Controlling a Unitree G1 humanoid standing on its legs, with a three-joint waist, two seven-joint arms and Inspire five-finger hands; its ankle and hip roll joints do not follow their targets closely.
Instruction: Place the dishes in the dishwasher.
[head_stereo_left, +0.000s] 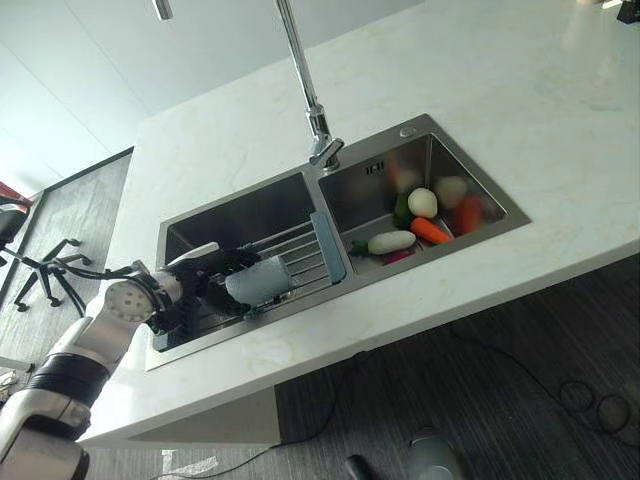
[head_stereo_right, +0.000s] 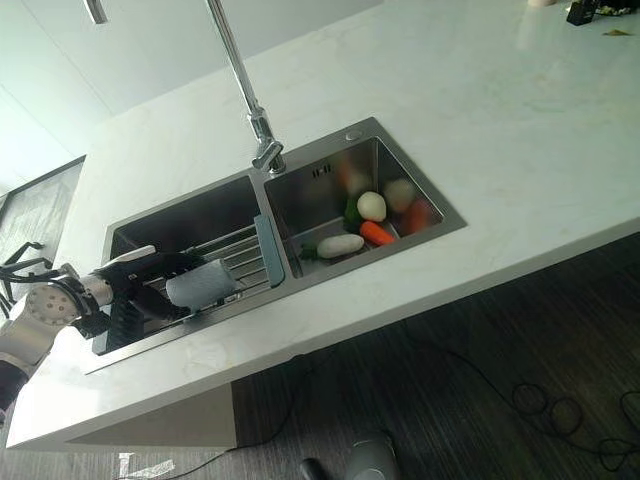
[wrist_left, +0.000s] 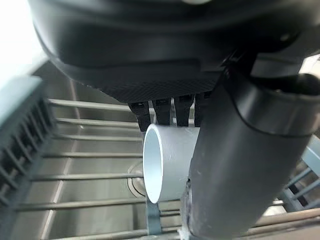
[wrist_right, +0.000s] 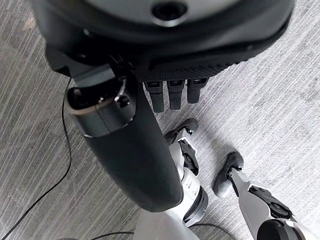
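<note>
Left eye view: a white cup (head_stereo_left: 262, 280) lies on its side by the open left hand (head_stereo_left: 205, 278) at the wire rack (head_stereo_left: 300, 255) spanning the left basin of the sink (head_stereo_left: 255, 205), near the sink's front edge. Rack's grey end piece (head_stereo_left: 328, 246) sits at the divider. Veg, incl. a carrot (head_stereo_left: 430, 231) and a white radish (head_stereo_left: 391, 242), is seen in the right basin. Tap (head_stereo_left: 308, 85) rises behind the divider. Worktop (head_stereo_left: 520, 110) otherwise bare here.

Right eye view: same layout; cup (head_stereo_right: 200, 284) is seen at the rack bars (head_stereo_right: 240, 255); contact w/ bars can't be told. No dishwasher is seen; rack is judged the pick-up spot.

Left wrist view: fingers (wrist_left: 165, 111) are open by the cup's wall, thumb (wrist_left: 240, 160) on the other side, so the cup (wrist_left: 162, 165) is not yet gripped, mouth facing sideways. Rack bars (wrist_left: 85, 175) and the drain lie below.

Right wrist view: right hand (wrist_right: 150, 65) hangs over the floor (wrist_right: 280, 75), idle; its short fingers (wrist_right: 172, 92) look loose, nothing held.

Step in hand (judged): cup to be grasped and picked up from rack.

How to do well: hand should be closed round the cup, kept clear of the grey end piece, and the cup lifted only once the grip's steady, as a cup on its side may roll.
</note>
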